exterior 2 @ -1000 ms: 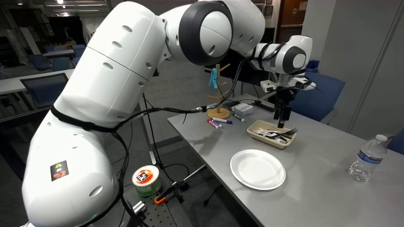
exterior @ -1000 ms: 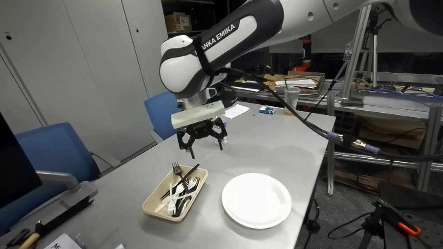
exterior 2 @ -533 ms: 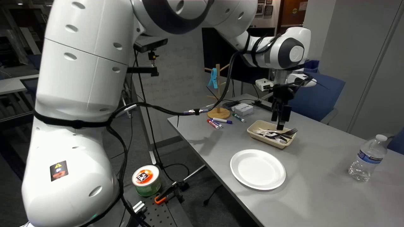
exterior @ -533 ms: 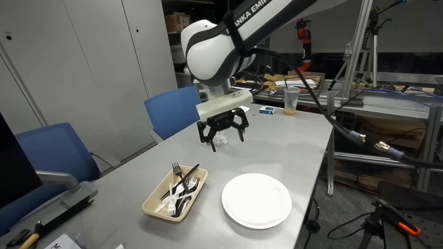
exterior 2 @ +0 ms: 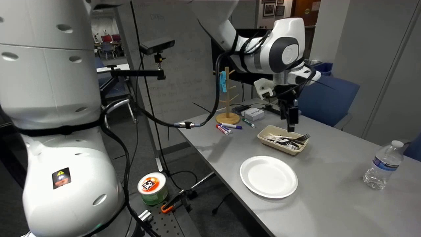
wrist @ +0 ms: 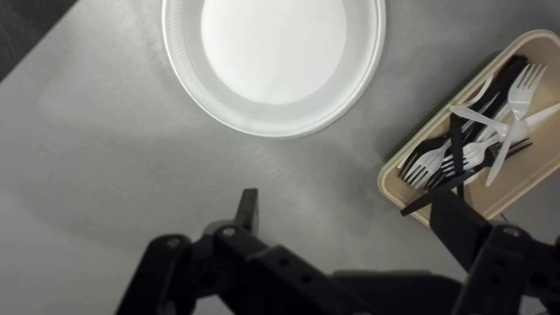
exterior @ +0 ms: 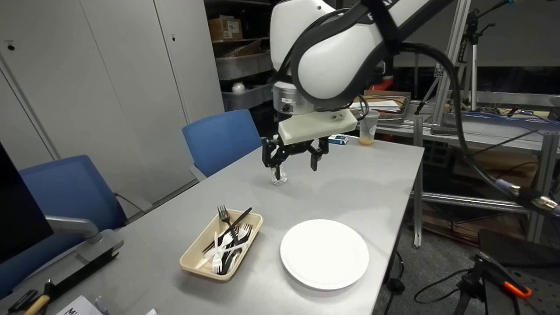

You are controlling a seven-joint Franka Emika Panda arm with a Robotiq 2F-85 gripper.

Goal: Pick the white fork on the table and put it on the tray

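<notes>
1. Gripper (wrist: 346, 194): jaws spread wide, nothing between them.
2. White fork (wrist: 519, 105), one of several: in the tray (wrist: 516, 183), below the gripper and off to the right in the wrist view; intended one uncertain.
3. Handling, as judged: light, stiff, slick, brittle; best pinched mid-handle, clear of dark cutlery (wrist: 456, 142).

Both exterior views slant down over table (exterior: 345, 192) and plate (exterior 2: 268, 177) — the wrist view, closer, looks steeply down.

I see at least 3 white forks (wrist: 519, 103) jumbled inside the tan, round-cornered tray (wrist: 540, 151); the plain grey table (wrist: 131, 175) lies beneath it.
</notes>
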